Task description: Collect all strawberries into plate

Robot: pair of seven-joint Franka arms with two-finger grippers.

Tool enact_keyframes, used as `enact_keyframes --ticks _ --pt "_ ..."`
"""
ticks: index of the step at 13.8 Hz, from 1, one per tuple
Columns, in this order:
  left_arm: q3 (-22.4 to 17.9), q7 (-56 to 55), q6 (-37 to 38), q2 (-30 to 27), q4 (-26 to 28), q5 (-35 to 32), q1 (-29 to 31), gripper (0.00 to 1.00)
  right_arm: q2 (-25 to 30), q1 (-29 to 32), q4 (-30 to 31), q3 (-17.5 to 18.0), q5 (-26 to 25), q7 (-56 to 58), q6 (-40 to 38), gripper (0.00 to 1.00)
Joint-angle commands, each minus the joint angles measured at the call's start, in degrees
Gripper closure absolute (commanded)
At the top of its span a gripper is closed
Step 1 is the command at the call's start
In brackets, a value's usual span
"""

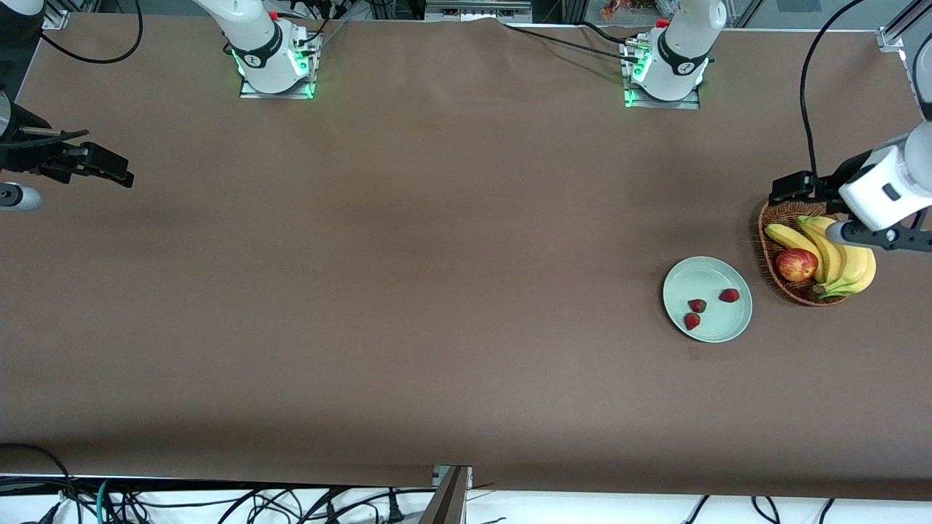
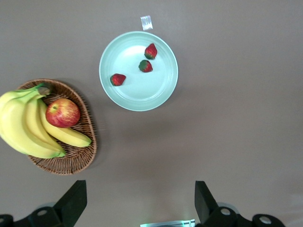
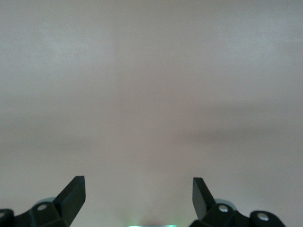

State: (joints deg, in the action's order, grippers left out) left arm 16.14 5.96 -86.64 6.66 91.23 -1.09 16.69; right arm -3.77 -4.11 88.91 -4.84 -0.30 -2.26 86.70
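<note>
Three small bumpy red strawberries [image 1: 697, 306] lie in the smooth round mint plate [image 1: 717, 335], at nine o'clock from the woven basket [image 1: 772, 255]. Left gripper [image 2: 140, 203] over bare brown worktop [image 1: 437, 291] by the basket, right gripper [image 3: 138, 196] at its own end: fingers released, empty.

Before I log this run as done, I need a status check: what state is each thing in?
strawberries: all three on the plate
plate: upright on the table
basket: holds bananas and apple
left pincer: open, empty, above basket
right pincer: open, empty, waiting
</note>
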Motion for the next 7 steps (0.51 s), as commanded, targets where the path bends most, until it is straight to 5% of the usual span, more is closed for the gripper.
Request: enact_keyframes --ticks 1,3,7 --pt "-5.55 -0.25 0.51 -3.57 0.7 1.26 -4.34 0.0 -0.8 0.15 -1.63 0.0 -0.4 -0.55 -0.65 0.0" --pt "-18.28 -0.51 0.51 -5.77 0.79 1.79 -17.07 0.0 -0.97 0.24 -1.72 0.0 -0.4 -0.55 -0.65 0.0" --pt "-19.3 -0.6 0.33 -8.41 4.83 0.82 -19.41 0.0 -1.5 0.15 -2.51 -1.23 -0.32 -0.11 -0.65 0.0"
